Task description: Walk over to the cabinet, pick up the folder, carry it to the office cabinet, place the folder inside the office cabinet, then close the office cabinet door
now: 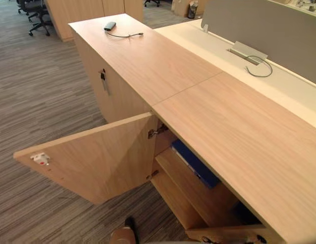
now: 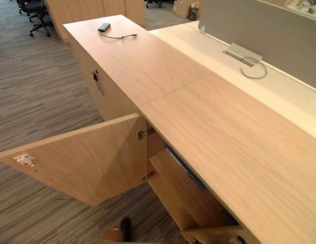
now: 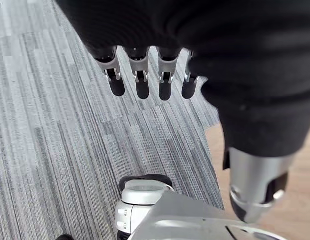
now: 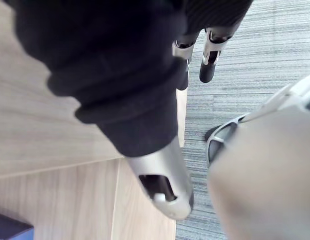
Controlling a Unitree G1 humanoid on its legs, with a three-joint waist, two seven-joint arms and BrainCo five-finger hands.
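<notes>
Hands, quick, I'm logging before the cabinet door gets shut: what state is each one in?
Left hand: open, relaxed, holding nothing.
Right hand: open, holding nothing.

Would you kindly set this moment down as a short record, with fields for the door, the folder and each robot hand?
cabinet door: swung wide open, not yet closed
blue folder: inside the office cabinet, on a shelf
left robot hand: fingers straight, holds nothing, above the carpet
right robot hand: fingers relaxed, holds nothing, beside the cabinet
cabinet top: small dark device with a cable at the far end
</notes>
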